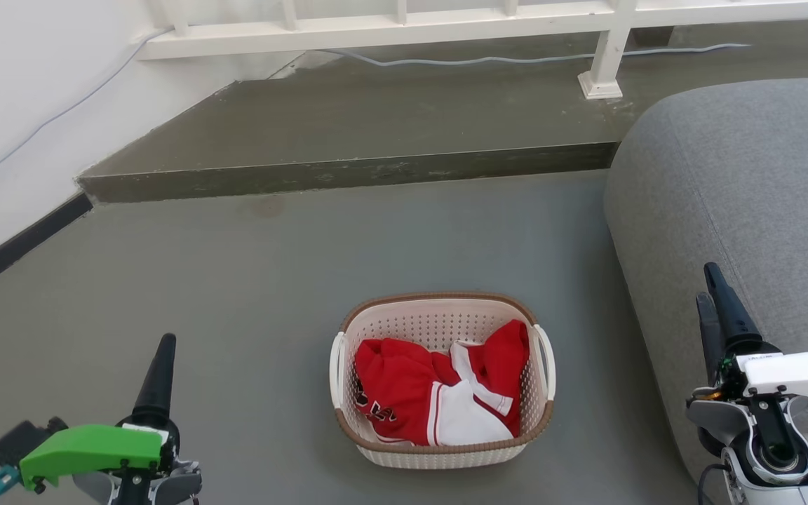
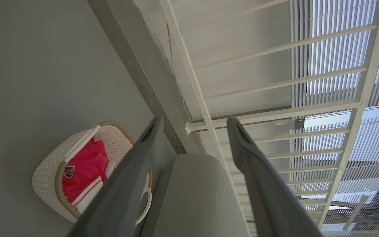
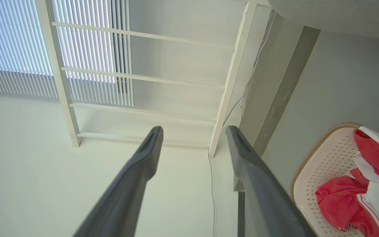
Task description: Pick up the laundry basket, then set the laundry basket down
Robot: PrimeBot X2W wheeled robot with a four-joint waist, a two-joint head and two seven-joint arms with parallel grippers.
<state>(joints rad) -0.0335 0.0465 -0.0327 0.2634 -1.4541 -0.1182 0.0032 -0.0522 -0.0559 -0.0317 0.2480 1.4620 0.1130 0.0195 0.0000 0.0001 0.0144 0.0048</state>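
The laundry basket (image 1: 435,325) stands on the grey floor at the lower middle of the head view, cream-white and perforated, with a brown rim and a white handle on each side. Red and white clothes (image 1: 432,396) lie inside it. My left gripper (image 1: 165,341) hangs at the lower left, well clear of the basket, with nothing between its fingers. My right gripper (image 1: 707,284) is at the lower right, over the sofa's edge, also empty. The left wrist view shows my left gripper (image 2: 195,120) open, the basket (image 2: 46,172) at its lower left. The right wrist view shows my right gripper (image 3: 193,129) open, the basket (image 3: 326,159) at its right edge.
A grey sofa (image 1: 741,210) fills the right side, close to the basket's right handle. Beyond the basket a raised concrete step (image 1: 348,175) crosses the floor, with a white railing (image 1: 390,28) and a cable on it. A white wall (image 1: 11,84) runs along the left.
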